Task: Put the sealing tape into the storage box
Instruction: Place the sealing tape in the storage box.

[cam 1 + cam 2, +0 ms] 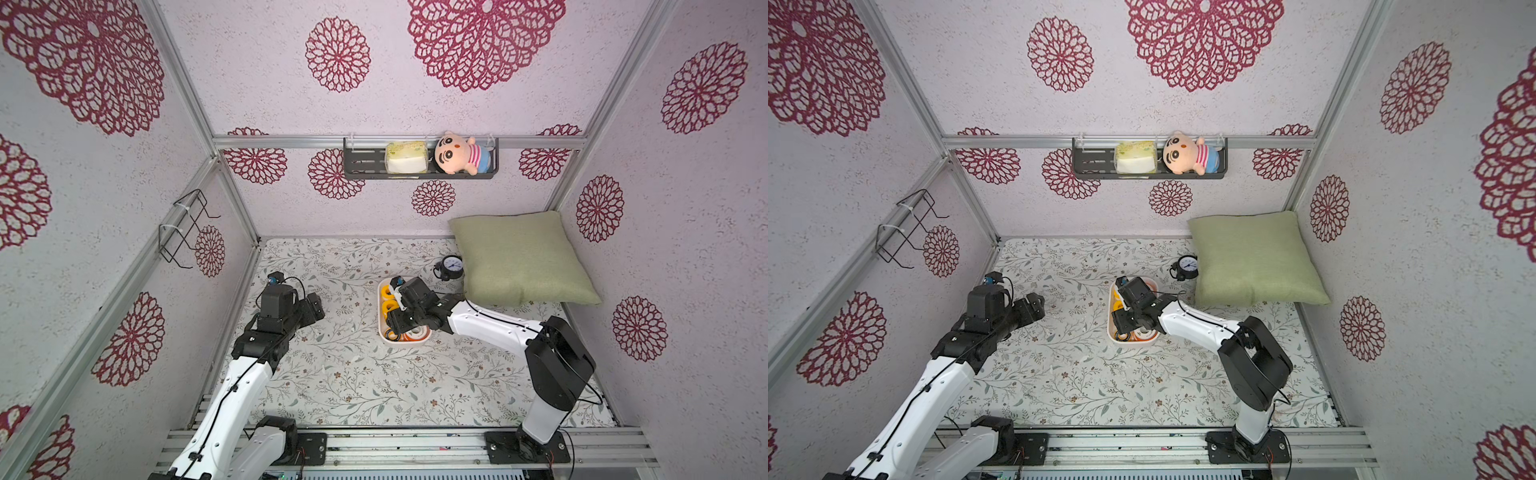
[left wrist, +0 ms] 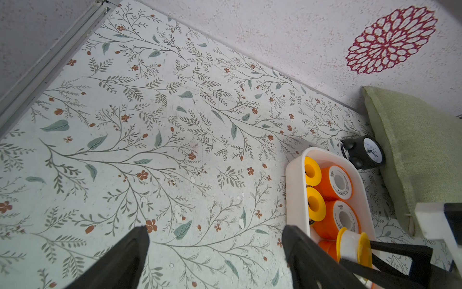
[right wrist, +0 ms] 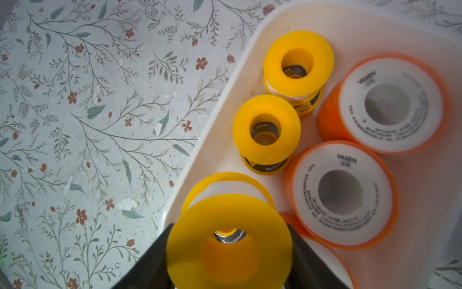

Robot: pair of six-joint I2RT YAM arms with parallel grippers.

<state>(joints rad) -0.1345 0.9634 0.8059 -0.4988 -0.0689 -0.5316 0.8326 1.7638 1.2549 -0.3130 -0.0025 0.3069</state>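
Note:
The white storage box [image 1: 379, 316] [image 1: 1110, 316] stands mid-table and holds several spools of sealing tape. In the right wrist view two all-yellow spools [image 3: 298, 63] [image 3: 266, 130] and three white-faced, orange-rimmed ones [image 3: 390, 103] [image 3: 341, 192] lie in the box [image 3: 212, 150]. My right gripper [image 3: 230, 226] [image 1: 395, 326] hangs over the box's near end, shut on a yellow spool [image 3: 228, 250] [image 2: 352, 246]. My left gripper [image 2: 215, 227] [image 1: 313, 307] hovers open and empty above the floral tabletop, left of the box [image 2: 295, 190].
A round black alarm clock [image 1: 451, 267] [image 2: 367, 152] sits just behind the box, against a green pillow [image 1: 519, 257] at the back right. A dark wall shelf [image 1: 419, 174] holds a tissue pack and a doll. A wire rack [image 1: 187, 228] hangs on the left wall.

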